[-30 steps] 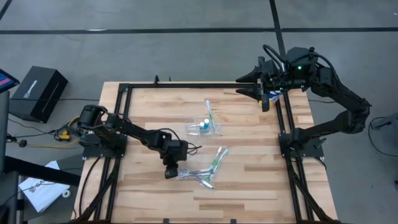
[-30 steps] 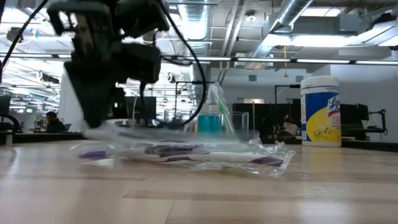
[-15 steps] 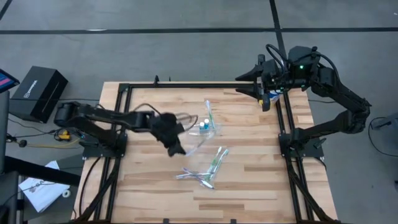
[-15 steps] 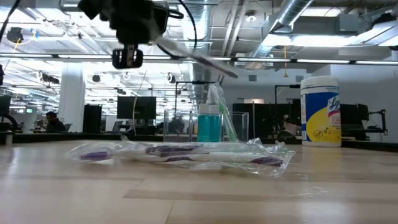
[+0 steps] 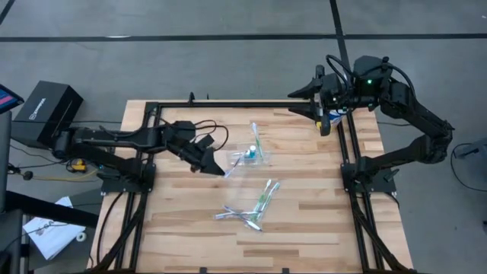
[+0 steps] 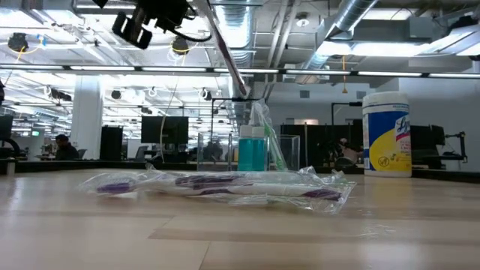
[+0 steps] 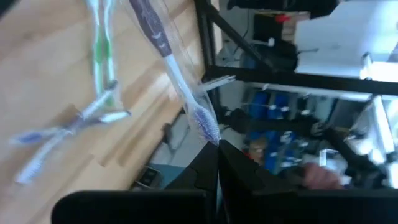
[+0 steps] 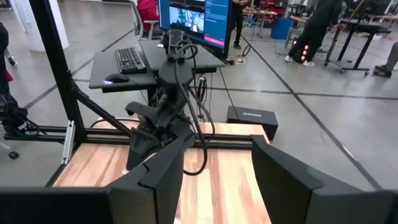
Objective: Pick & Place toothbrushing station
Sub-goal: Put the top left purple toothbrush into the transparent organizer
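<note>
One purple-white toothbrush [image 7: 168, 59] in a clear wrapper hangs in the air above the table, pinched at its bristle end by the left gripper [image 5: 211, 164], whose jaws are closed tight on it. In the high view that gripper sits over the left-centre of the wooden table [image 5: 304, 228], just beside the clear plastic cup [image 5: 249, 154], and the wrapped brush slants from it toward the cup. In the low view the brush shows as a thin tilted line [image 6: 229, 60] above the cup.

Inside the cup stand two blue tubes with white caps [image 6: 253, 148] and a green toothbrush [image 6: 268, 142]. Nearer the front of the table lie the other brushes: a pair of green toothbrushes [image 5: 266, 195] side by side, and, just below them, crossed purple-white toothbrushes [image 5: 242, 216] in wrappers.

At the table's far right edge the right gripper [image 5: 319, 113] waits, raised, its jaws partly open and holding nothing. A yellow-and-blue canister with a white lid [image 6: 386, 133] stands at the right in the low view.
</note>
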